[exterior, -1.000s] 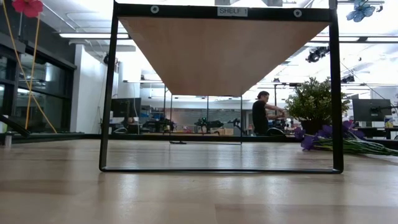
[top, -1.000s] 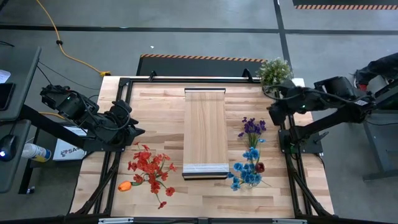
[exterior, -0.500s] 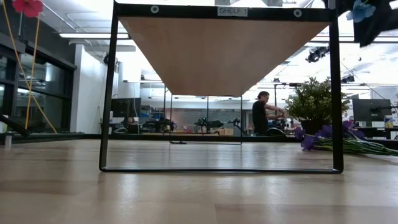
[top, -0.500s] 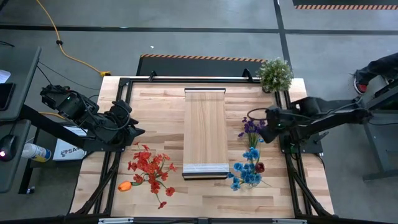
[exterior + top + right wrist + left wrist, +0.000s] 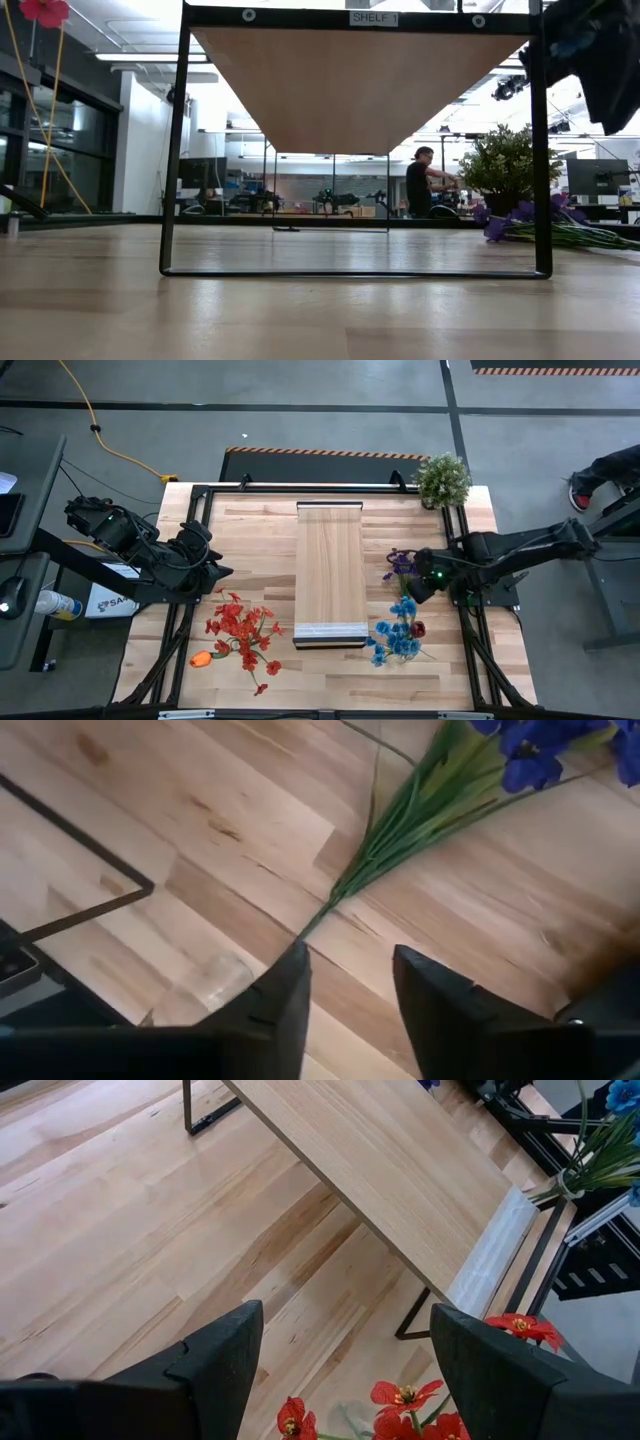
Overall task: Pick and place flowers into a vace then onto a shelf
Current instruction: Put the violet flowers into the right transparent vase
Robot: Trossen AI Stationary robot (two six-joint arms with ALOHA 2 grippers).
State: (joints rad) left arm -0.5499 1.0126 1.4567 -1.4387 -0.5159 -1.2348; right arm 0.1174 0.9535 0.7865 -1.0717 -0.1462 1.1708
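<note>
Flowers (image 5: 405, 565), purple bunch: right gripper (image 5: 345, 995) is poised over stem ends, jaws part-open, nothing held. Thin stems at 1 o'clock may be missed if approach is misaligned. Left gripper (image 5: 340, 1370) is wide open, empty.

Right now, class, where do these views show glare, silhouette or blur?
Low view: bright ceiling lights wash out the room, and the right hand is a dark silhouette before them. Right wrist view: soft blur; the purple flowers lack crisp edges. High view: even light, faint shadows under the shelf.
</note>
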